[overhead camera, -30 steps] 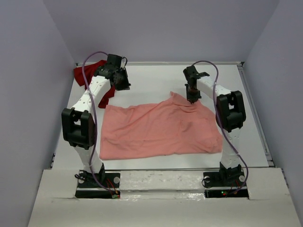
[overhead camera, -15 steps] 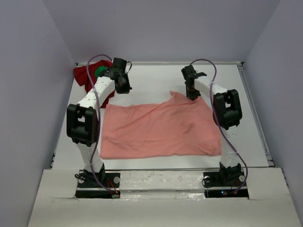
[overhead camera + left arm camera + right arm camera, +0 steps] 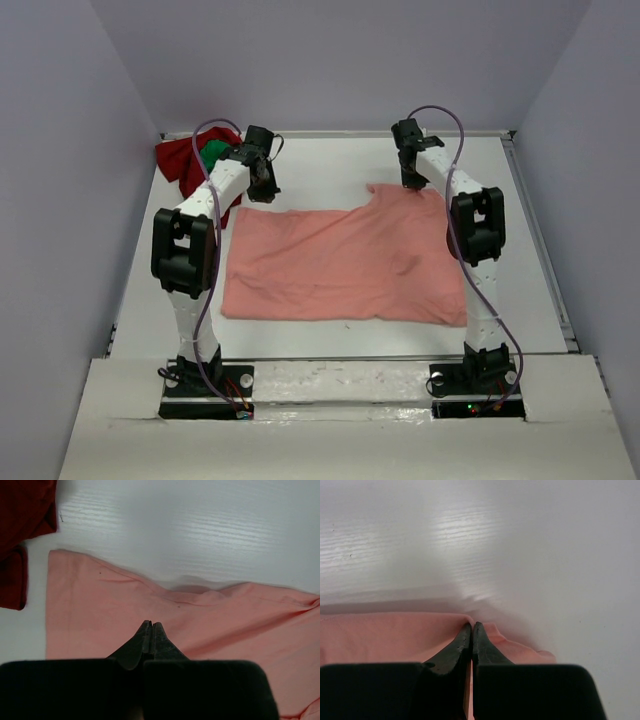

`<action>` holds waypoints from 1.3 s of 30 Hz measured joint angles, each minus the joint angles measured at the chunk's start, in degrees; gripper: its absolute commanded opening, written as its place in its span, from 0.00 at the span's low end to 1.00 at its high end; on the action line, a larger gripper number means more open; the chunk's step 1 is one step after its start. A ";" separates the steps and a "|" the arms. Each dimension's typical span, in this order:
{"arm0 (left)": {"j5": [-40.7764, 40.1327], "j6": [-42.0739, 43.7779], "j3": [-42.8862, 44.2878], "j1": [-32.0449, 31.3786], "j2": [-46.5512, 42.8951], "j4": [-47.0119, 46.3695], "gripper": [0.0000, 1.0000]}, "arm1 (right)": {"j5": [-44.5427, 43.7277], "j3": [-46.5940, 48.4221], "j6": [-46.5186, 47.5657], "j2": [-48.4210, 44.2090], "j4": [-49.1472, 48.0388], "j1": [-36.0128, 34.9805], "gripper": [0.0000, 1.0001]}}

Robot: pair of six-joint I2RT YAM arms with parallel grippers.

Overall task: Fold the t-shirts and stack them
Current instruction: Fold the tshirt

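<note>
Spread shirt [image 3: 345,265] beside seemingly heaped shirts [image 3: 185,160]

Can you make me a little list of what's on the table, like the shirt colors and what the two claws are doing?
Big shirt: salmon-pink t-shirt, spread flat in the middle of the white table
Other shirts: dark red t-shirt bunched in the far left corner, green t-shirt peeking out by it
Left claw: shut, tips over the pink shirt's far left part; I cannot tell if it pinches cloth
Right claw: shut on the pink shirt's far right edge
Folded yet: no shirt looks folded
</note>
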State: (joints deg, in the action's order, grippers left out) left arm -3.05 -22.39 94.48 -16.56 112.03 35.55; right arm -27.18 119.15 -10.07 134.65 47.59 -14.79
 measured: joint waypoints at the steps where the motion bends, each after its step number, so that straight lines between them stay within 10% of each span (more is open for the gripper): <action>1: -0.02 0.02 0.20 0.00 0.00 -0.09 0.00 | -0.04 0.46 0.26 0.52 0.00 0.20 0.00; 13: -1.33 0.02 0.28 0.00 0.00 0.11 0.00 | -0.42 2.54 3.58 4.76 -0.22 1.14 0.49; 39: 1.68 0.94 12.52 -4.22 4.55 1.38 0.00 | 11.54 4.04 9.42 -0.96 -3.34 1.33 0.49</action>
State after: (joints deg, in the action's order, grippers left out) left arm -1.37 -21.45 107.00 -20.78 116.57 36.93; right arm -15.64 123.20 -0.64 133.69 44.25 -13.45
